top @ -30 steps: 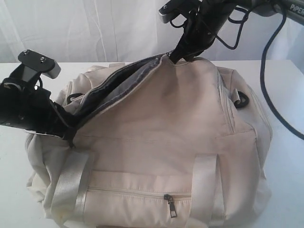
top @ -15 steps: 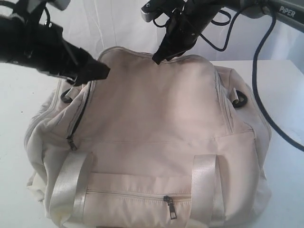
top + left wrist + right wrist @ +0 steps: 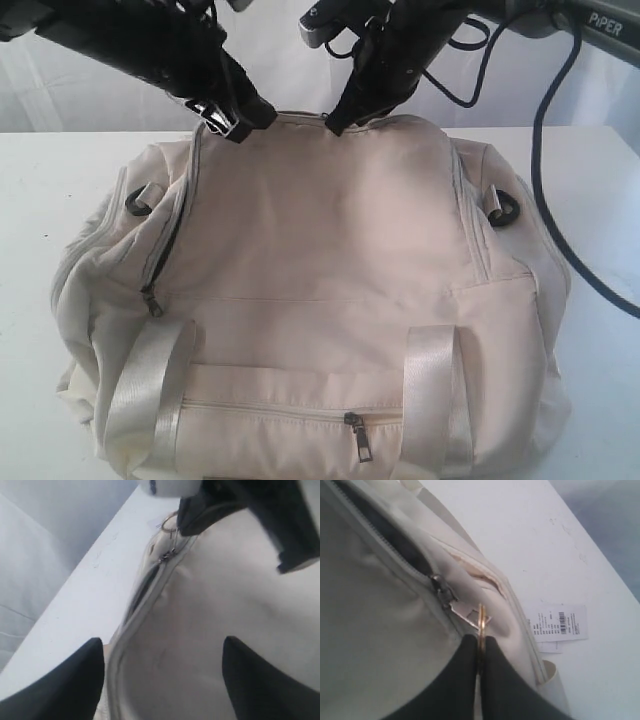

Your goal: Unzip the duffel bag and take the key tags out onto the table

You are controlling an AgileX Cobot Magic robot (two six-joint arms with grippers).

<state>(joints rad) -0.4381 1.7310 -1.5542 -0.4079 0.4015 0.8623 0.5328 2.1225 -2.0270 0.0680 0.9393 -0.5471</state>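
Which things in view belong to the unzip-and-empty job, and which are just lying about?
Job: duffel bag; zip-pull ring, pinched by the right gripper; left gripper, open over the bag; table. No key tags in view.
Lying about: barcoded paper label on the table beside the bag.

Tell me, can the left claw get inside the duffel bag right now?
Probably not yet. The duffel bag lies almost shut, leaving only a narrow gap by the zipper. The open left gripper hovers above; the right gripper pinches the zipper ring.

Duffel bag [image 3: 320, 280] on table [image 3: 60, 180], paper tag [image 3: 557, 622] beside
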